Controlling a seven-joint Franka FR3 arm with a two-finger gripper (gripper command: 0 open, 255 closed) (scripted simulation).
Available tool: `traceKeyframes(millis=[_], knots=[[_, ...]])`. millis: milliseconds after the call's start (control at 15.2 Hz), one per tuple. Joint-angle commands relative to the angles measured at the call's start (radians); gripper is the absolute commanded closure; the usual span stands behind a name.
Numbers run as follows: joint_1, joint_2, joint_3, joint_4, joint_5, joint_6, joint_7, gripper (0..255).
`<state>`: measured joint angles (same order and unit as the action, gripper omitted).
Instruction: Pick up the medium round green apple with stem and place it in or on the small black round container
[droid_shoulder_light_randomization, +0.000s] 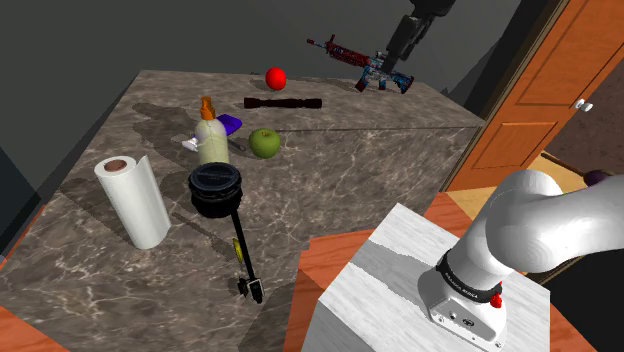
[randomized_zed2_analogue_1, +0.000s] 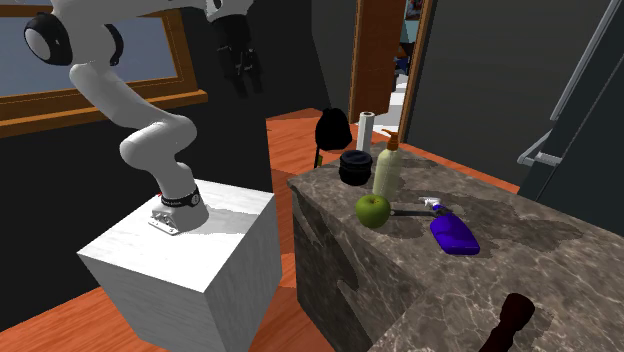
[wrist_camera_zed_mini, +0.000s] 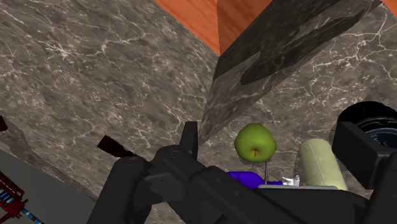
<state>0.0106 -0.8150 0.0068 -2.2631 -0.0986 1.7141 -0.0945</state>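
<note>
In the shoulder view the white arm (droid_shoulder_light_randomization: 530, 220) leaves the frame at the right, and the gripper (droid_shoulder_light_randomization: 402, 48) hangs high above the bench's (droid_shoulder_light_randomization: 400, 150) far corner, cut off by the top edge. The green apple (droid_shoulder_light_randomization: 265, 142) sits beside a bottle (droid_shoulder_light_randomization: 211, 140), near the black container (droid_shoulder_light_randomization: 217, 190). In the second exterior view the elbow folds above the stand (randomized_zed2_analogue_1: 190, 270). In the wrist view the fingers stand apart and empty, and one partly hides the container.
</note>
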Motion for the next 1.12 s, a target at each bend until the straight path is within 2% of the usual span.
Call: traceKeyframes(millis=[0, 528, 1056], knots=[[0.000, 0.000, 0.000, 0.000, 0.000, 0.000, 0.000, 0], [-0.002, 0.256, 0.031, 0.028, 0.011, 0.186, 0.067, 0], [-0.005, 0.545, 0.059, 0.138, 0.006, 0.325, 0.131, 0]])
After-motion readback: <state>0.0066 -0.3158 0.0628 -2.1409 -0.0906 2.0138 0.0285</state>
